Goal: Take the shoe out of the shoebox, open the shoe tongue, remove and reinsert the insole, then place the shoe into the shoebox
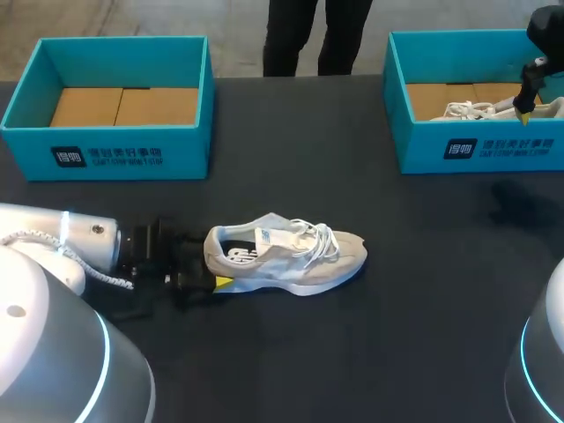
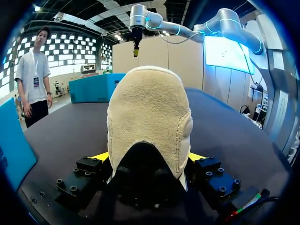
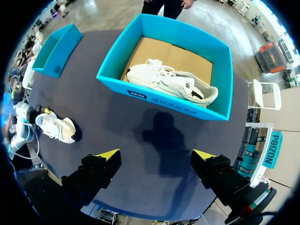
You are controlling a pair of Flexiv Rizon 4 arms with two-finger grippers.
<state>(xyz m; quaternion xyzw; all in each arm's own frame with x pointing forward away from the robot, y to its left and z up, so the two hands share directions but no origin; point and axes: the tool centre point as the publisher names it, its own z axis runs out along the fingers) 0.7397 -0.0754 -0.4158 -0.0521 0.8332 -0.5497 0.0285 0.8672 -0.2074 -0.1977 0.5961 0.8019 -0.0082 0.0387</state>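
Observation:
A pale grey and white shoe [image 1: 291,256] lies on its sole on the dark table, toe pointing right, laces loose. My left gripper [image 1: 216,266] is at its heel. In the left wrist view the suede heel [image 2: 150,117] fills the gap, and both yellow-tipped fingers [image 2: 101,156] press its sides, so the gripper [image 2: 149,157] is shut on it. My right gripper [image 1: 526,110] hangs high over the right shoebox [image 1: 485,150], open and empty [image 3: 154,153]. The right wrist view looks down on that box [image 3: 159,101], and the shoe [image 3: 56,129] lies far off beside my left arm.
The left shoebox [image 1: 106,141] at the back left holds only brown cardboard. A second white shoe [image 1: 476,108] lies in the right shoebox, also seen from above [image 3: 173,84]. Bare dark tabletop [image 1: 423,335] spreads in front of and to the right of the shoe.

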